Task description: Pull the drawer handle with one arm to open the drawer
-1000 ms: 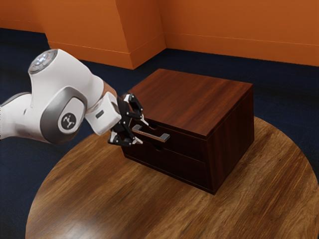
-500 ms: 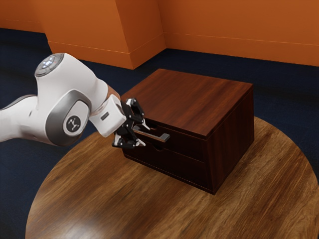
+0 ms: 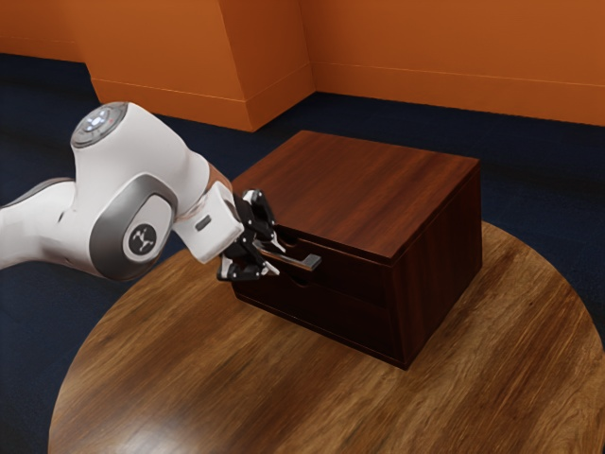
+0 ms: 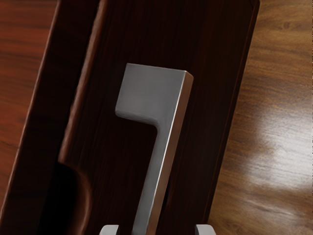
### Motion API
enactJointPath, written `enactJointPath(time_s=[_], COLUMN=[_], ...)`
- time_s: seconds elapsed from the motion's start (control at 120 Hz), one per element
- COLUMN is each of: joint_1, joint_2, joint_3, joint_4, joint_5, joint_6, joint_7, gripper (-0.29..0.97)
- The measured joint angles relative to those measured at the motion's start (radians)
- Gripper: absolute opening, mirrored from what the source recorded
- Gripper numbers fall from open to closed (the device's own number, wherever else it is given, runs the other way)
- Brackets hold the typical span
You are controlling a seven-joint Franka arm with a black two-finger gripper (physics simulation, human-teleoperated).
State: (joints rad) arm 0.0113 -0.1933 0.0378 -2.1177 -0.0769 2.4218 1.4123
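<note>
One handle [image 3: 295, 256]: grey metal bar on the upper drawer [image 3: 345, 272] front; its end toward the arm lies between the fingers of the tool [image 3: 267, 252].
Tool state: spread, fingers straddling the bar with a gap on either side.
Wrist view: two fingertips [image 4: 110, 229] flank the bar — neither touches it.
Exterior view: dark wood cabinet [image 3: 378, 189] stands on a round worktop [image 3: 236, 378].
Count: two drawers, one handle, one arm.
</note>
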Motion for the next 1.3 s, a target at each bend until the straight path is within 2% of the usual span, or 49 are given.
enactJointPath(time_s=[0.475,1.3], joint_1=[-0.001,-0.002], joint_2=[-0.023,-0.123], joint_3=[-0.004,-0.013], joint_4=[-0.022,-0.105], joint_5=[0.002,-0.004], joint_6=[-0.014,-0.066], joint_7=[0.024,0.050], gripper=[0.04,0.04])
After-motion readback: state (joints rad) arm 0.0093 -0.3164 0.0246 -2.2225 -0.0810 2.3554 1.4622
